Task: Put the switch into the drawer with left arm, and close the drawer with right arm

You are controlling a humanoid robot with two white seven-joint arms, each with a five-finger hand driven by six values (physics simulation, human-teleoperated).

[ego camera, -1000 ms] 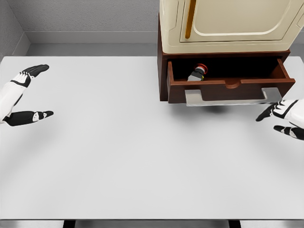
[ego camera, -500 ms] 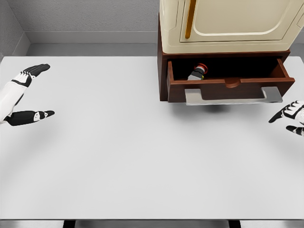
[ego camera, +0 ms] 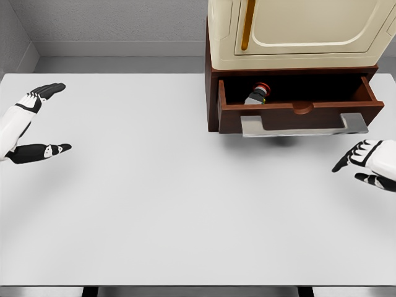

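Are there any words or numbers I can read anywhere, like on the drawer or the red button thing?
None: no words, numbers or signs show anywhere.
Drawer: plain brown front, grey handle, no label.
Switch: too small to tell whether it carries any marking.
Cream cabinet: plain.
Table: blank.

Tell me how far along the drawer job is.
Done: the red-capped switch lies inside the open brown wooden drawer. In hand: nothing; the right hand hovers open below the drawer's grey handle, and the left hand rests open at far left. Left: pushing the drawer shut.
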